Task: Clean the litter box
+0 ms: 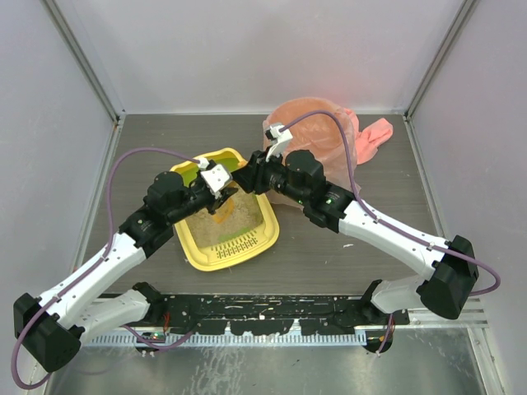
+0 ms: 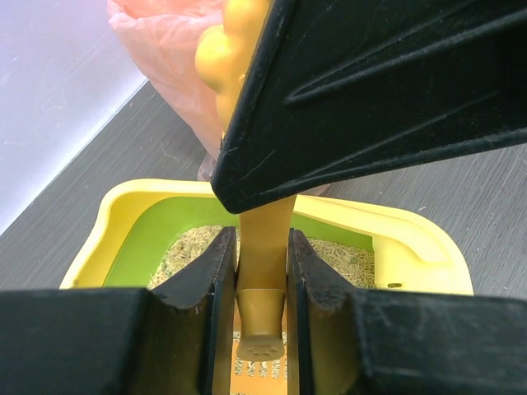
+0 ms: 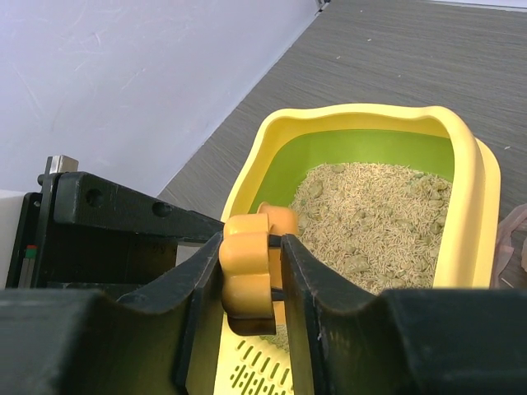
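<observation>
Two grippers: left gripper (image 2: 262, 284) and right gripper (image 3: 251, 280) both pinch the orange scoop (image 2: 263, 247).
Scoop handle: left grips lower, right its knobbed end.
Litter box (image 3: 471, 177): directly beneath both, long axis running away from right gripper.

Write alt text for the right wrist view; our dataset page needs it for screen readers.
The right gripper clamps its fingers on the lobed handle of an orange scoop over a yellow litter box with green inner walls and beige litter.
</observation>
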Controlling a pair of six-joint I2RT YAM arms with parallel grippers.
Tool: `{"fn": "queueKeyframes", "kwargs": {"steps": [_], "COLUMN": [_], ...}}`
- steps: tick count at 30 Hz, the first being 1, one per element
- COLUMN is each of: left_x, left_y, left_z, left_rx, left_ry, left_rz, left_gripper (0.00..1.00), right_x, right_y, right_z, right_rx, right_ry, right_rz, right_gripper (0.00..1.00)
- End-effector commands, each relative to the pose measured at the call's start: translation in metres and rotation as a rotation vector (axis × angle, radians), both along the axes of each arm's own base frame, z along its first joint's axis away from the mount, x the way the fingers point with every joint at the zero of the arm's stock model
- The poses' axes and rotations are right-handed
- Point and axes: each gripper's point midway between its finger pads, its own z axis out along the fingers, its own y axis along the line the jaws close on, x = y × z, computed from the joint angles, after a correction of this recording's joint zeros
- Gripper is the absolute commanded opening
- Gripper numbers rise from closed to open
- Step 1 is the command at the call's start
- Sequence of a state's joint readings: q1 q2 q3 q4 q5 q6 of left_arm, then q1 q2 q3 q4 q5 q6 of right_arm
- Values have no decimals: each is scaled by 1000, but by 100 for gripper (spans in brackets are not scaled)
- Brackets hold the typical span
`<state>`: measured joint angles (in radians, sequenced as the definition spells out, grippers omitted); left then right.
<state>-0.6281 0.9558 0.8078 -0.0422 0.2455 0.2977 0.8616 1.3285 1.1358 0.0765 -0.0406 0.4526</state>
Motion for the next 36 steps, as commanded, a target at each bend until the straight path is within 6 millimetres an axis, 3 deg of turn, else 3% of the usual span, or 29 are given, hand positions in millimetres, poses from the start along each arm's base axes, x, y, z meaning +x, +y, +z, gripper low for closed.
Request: {"fn": "queueKeyframes", "kwargs": {"steps": [1, 5, 9, 11, 16, 21, 23, 27, 30, 36], "left_x": [5, 5, 5, 5, -1, -1, -4, -21, -36, -61], "left_y": [-1, -1, -2, -2, 3, 33, 54, 92, 111, 117], "left_z": [27, 28, 27, 29, 40, 39, 34, 32, 29, 4], "left_rx": [-53, -54, -56, -66, -134, -247, -268, -318, -344, -259], "left_ry": [-54, -53, -48, -42, -8, 122, 164, 217, 271, 446], "left_rz": [14, 11, 11, 14, 44, 258, 372, 533, 605, 633], "left_gripper": [0, 0, 4, 18, 66, 95, 99, 98, 98, 98], "right_x": [-3, -2, -1, 1, 4, 11, 12, 17, 21, 26], "right_y": [-5, -2, -1, -2, -10, -20, -20, -18, -18, -12], "right_z": [42, 39, 41, 41, 46, 45, 43, 33, 25, 19], "right_rx": [83, 79, 79, 75, 73, 50, 24, -26, -54, -87], "right_ry": [-70, -66, -72, -72, -90, -104, -107, -101, -95, -98], "right_rz": [-5, 1, 4, -6, -51, -105, -104, -109, -123, -94], "right_gripper": [37, 30, 9, 2, 1, 1, 1, 1, 1, 1]}}
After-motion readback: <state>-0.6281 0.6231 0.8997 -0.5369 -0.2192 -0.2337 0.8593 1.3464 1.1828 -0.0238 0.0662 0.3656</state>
